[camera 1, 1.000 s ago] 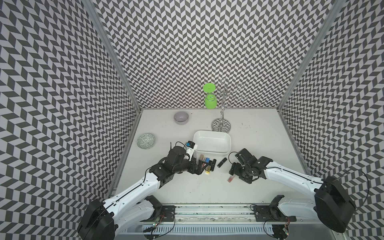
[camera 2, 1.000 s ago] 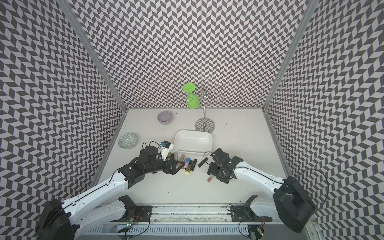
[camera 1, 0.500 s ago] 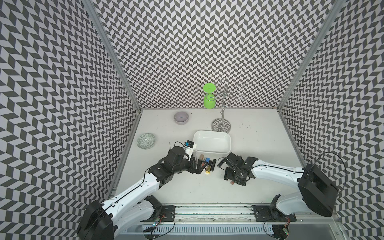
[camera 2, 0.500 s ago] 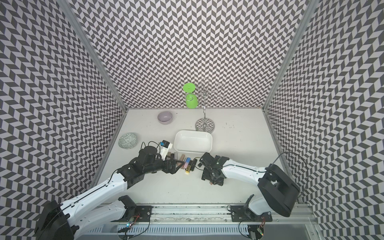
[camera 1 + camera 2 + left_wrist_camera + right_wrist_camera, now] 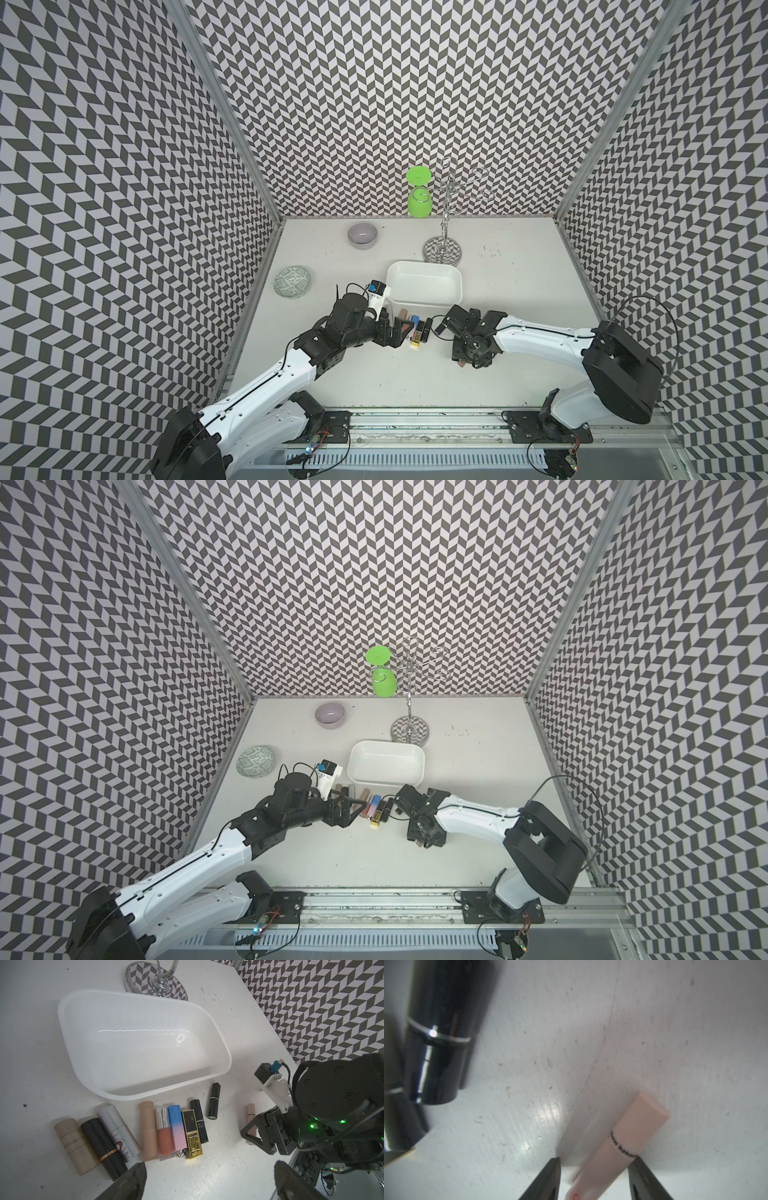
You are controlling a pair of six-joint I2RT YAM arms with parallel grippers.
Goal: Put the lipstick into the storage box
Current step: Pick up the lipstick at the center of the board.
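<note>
Three walls papered in black-and-white chevron pattern (image 5: 415, 83) enclosed a scuffed matte white tabletop (image 5: 519, 291). Aluminium corner posts (image 5: 220, 104) joined them under even, diffuse light.

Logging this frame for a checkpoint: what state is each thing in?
White rectangular plastic storage box: upright, empty.
Pale pink lipstick tube: lying flat, not yet gripped.
Right gripper: partly open, straddling the pink tube.
Left gripper: wide open, empty.
Row of other lipsticks: lying beside the box.
</note>
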